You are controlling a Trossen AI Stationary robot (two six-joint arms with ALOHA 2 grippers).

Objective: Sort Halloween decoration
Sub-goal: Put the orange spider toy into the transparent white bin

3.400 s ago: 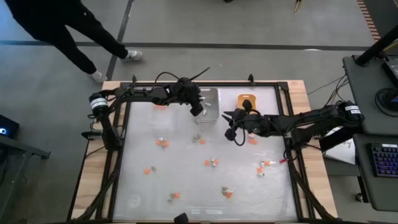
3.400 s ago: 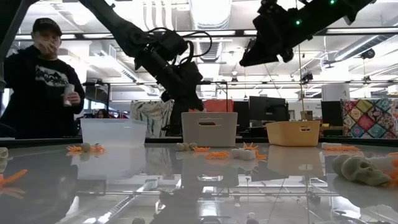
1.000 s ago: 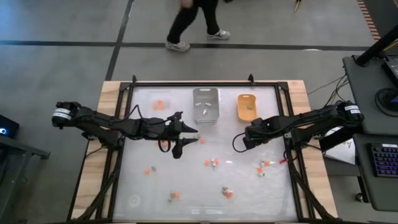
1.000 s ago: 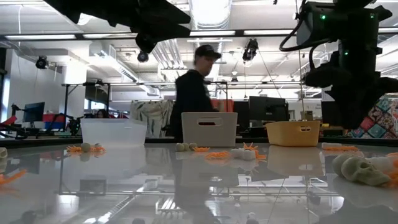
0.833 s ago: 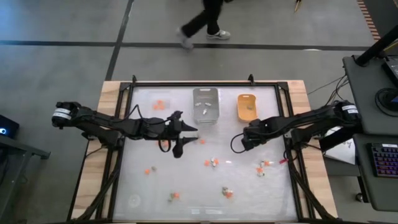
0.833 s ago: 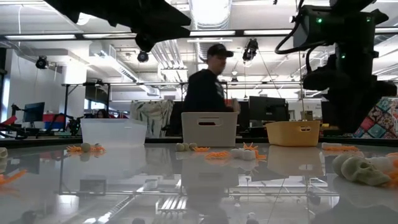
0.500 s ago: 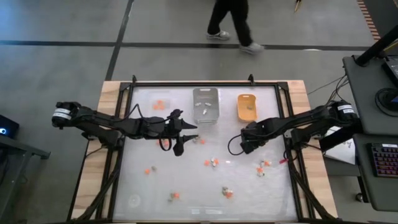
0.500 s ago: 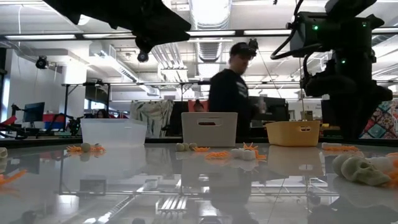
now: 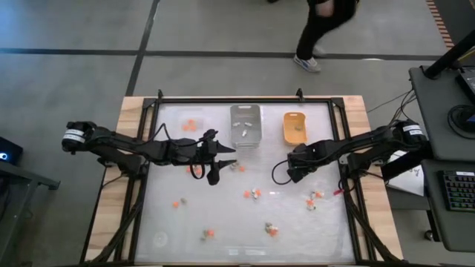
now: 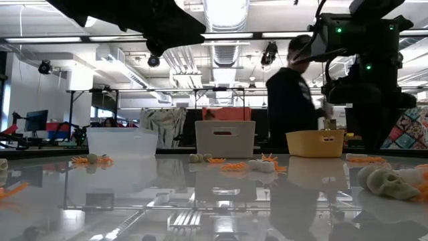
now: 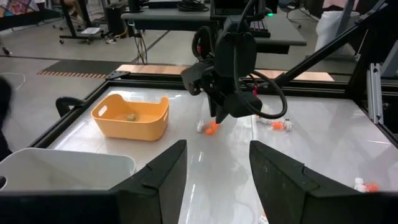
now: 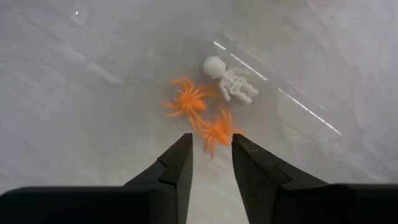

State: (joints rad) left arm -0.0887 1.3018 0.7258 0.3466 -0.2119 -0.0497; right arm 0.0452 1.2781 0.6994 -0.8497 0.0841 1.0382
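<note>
Only right wrist: orange spiders [image 12: 202, 118] | skeleton [image 12: 231, 79] | right gripper [image 12: 210, 154] parted

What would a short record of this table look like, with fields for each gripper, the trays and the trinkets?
left gripper: open, empty, hovering near table centre
right gripper: open, pointing down over two orange spiders and a white skeleton
grey tray: far edge, middle
orange-yellow tray: far edge, right of the grey one, one small item inside
clear tray: far edge, left
loose trinkets: scattered across the table
person: walking behind the table
</note>
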